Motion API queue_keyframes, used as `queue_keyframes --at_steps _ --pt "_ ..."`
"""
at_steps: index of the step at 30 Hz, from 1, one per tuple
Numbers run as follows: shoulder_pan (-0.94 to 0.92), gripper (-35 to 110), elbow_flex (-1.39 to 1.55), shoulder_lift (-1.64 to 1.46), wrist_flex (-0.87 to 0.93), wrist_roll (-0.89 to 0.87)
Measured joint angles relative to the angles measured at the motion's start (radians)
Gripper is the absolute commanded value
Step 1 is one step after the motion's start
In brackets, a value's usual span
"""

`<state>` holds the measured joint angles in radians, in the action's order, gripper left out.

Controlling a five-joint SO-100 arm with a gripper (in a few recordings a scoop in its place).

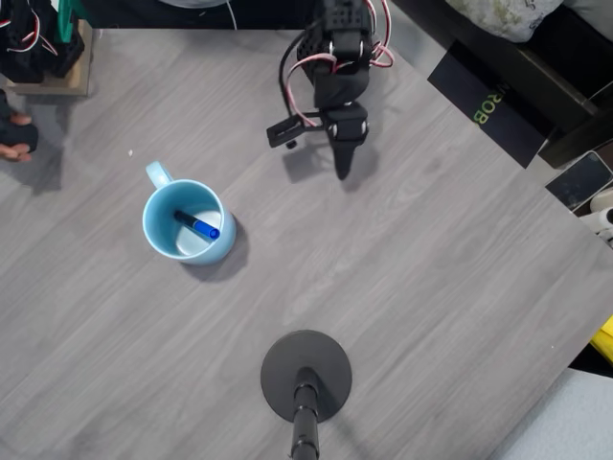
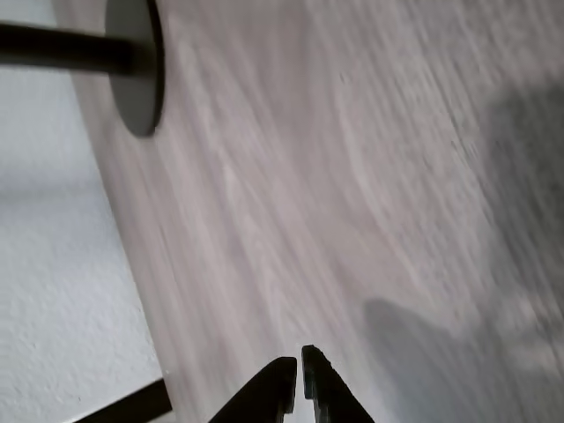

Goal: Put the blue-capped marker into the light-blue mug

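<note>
The blue-capped marker (image 1: 197,225) lies inside the light-blue mug (image 1: 157,233), slanted across its bottom with the blue cap toward the right in the overhead view. The mug stands upright on the grey wood-grain table (image 1: 431,287), left of centre, its handle pointing to the far left. By the look of it, the placing step is done and the task is as good as finished.

The gripper (image 1: 342,171) hangs over bare table near the far edge, well apart from the mug and to its right. In the wrist view the gripper (image 2: 298,374) shows its jaws clenched together with nothing between them, only a thin slit left.

What remains, in my judgement, is for the arm to pull back to rest without swinging over the mug.

A black round stand base (image 1: 306,376) with its pole sits at the near edge, well away from both mug and gripper; the wrist view shows the same stand base (image 2: 137,66) at its top left. Nothing stands between the gripper and its way back.
</note>
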<state>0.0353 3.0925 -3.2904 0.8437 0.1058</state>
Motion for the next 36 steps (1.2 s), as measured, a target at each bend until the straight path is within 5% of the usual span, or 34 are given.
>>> queue_keyframes --at_steps 36 --pt "0.127 0 0.000 -0.017 0.371 -0.057"
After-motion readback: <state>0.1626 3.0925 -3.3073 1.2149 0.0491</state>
